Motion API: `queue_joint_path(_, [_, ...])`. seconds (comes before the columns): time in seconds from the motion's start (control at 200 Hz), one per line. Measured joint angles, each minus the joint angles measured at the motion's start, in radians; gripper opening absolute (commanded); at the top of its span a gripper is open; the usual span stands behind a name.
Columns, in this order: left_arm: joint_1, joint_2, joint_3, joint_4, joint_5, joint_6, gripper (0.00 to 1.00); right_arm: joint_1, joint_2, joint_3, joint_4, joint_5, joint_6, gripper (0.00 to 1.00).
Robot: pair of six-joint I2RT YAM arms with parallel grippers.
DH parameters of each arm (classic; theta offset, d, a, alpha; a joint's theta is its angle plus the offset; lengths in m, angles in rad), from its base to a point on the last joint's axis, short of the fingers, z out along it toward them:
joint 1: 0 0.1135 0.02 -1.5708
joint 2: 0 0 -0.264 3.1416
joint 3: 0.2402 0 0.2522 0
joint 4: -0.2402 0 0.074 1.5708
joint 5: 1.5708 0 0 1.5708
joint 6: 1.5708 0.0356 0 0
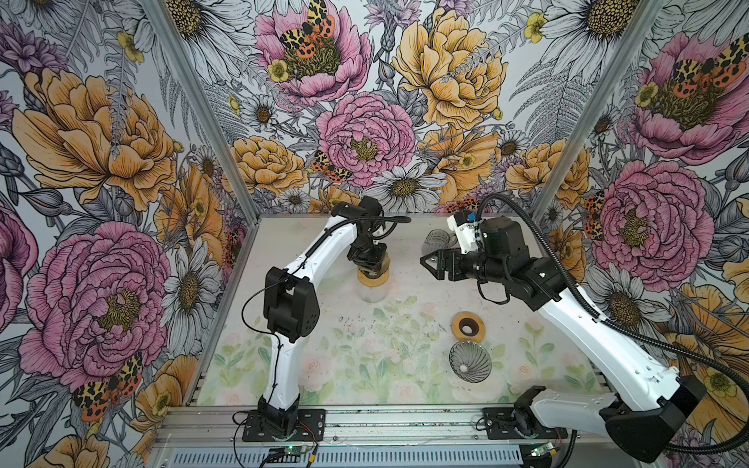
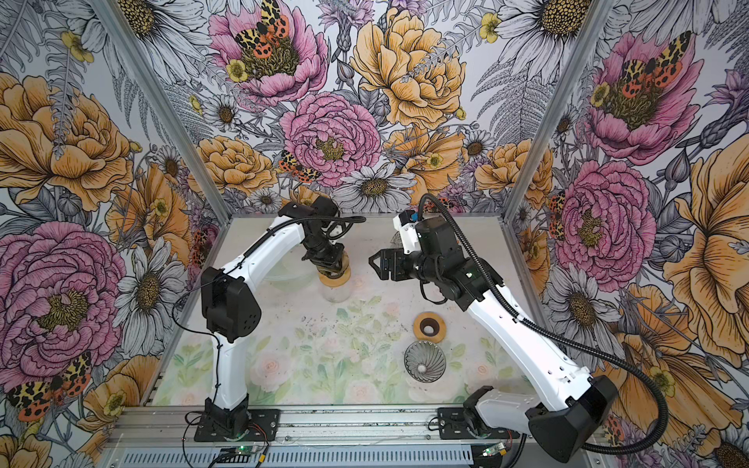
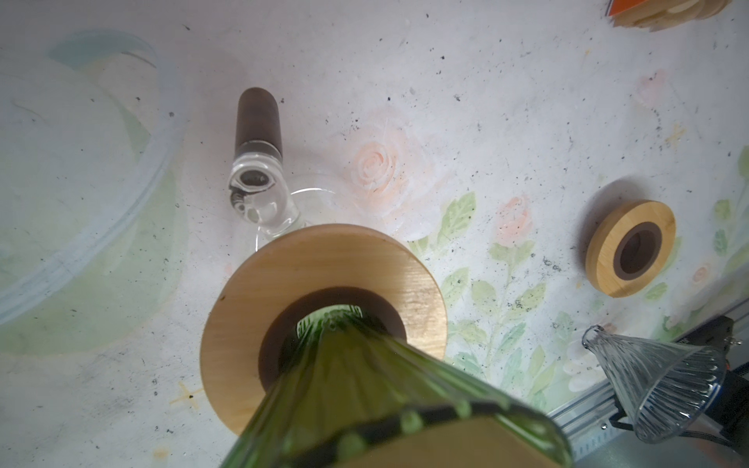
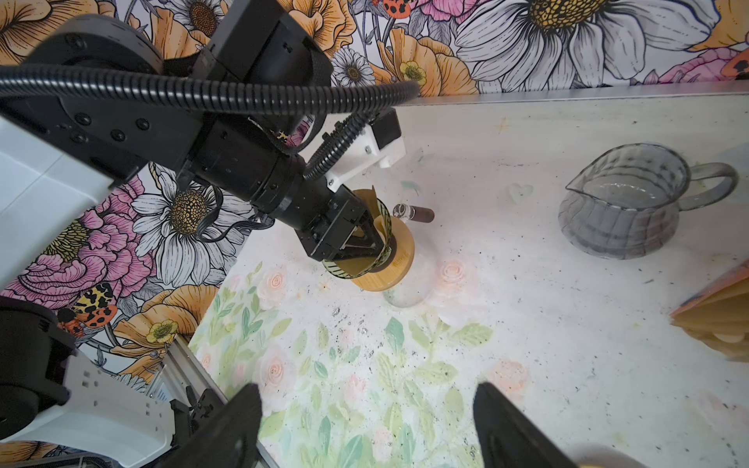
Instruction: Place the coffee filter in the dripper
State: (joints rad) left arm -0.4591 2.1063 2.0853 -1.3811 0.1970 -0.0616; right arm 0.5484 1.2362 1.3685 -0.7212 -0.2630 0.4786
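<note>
Two claws over surface (image 1: 324,344). Left claw (image 1: 369,265) down at green dripper (image 3: 364,385); pinching or loose, cannot tell. Dripper sits in ring (image 3: 235,324) on carafe (image 4: 407,298), back half, near middle. Beige filter (image 4: 381,227) inside dripper. Right claw (image 1: 430,261) spread, empty, near.

Counter (image 1: 324,364), pale floral print, speckled. Bears: clear glass carafe (image 1: 372,295); round bamboo ring (image 1: 480,331); ribbed grey glass cone (image 1: 470,361); smoky glass pitcher (image 4: 620,202).
</note>
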Motion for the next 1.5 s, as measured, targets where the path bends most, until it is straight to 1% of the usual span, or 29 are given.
queue_joint_path(0.165, [0.011, 0.003, 0.036, -0.016, 0.023, -0.005, 0.33, 0.0, 0.0, 0.0, 0.0, -0.003, 0.003, 0.84])
queue_joint_path(0.33, [0.021, 0.003, 0.075, -0.029, 0.059, -0.01, 0.33, 0.0, 0.007, 0.002, 0.0, -0.007, 0.015, 0.83])
queue_joint_path(0.51, [0.028, 0.003, 0.076, -0.041, 0.066, -0.01, 0.33, 0.0, 0.029, 0.01, 0.0, -0.006, 0.03, 0.83])
queue_joint_path(0.62, [0.029, 0.003, 0.076, -0.048, 0.065, -0.011, 0.38, 0.0, 0.04, 0.021, 0.0, -0.006, 0.034, 0.83])
queue_joint_path(0.665, [0.029, 0.003, 0.076, -0.051, 0.065, -0.01, 0.38, 0.0, 0.042, 0.023, 0.0, -0.006, 0.037, 0.83])
queue_joint_path(0.731, [0.029, 0.002, 0.076, -0.053, 0.064, -0.01, 0.28, 0.0, 0.043, 0.024, 0.0, -0.006, 0.038, 0.82])
queue_joint_path(0.766, [0.029, 0.002, 0.076, -0.054, 0.062, -0.01, 0.25, 0.0, 0.043, 0.024, 0.0, -0.006, 0.039, 0.81])
queue_joint_path(0.971, [0.029, 0.002, 0.078, -0.055, 0.058, -0.018, 0.16, 0.003, 0.047, 0.024, 0.0, -0.006, 0.05, 0.73])
queue_joint_path(1.071, [0.023, 0.001, 0.09, -0.056, 0.053, -0.018, 0.12, 0.012, 0.061, 0.03, 0.0, -0.005, 0.054, 0.72])
queue_joint_path(1.216, [0.009, -0.006, 0.105, -0.056, 0.026, -0.018, 0.11, 0.026, 0.105, 0.059, 0.0, 0.009, 0.066, 0.7])
queue_joint_path(1.501, [-0.003, -0.057, 0.111, -0.056, 0.011, -0.022, 0.11, 0.042, 0.216, 0.126, 0.001, 0.062, 0.149, 0.68])
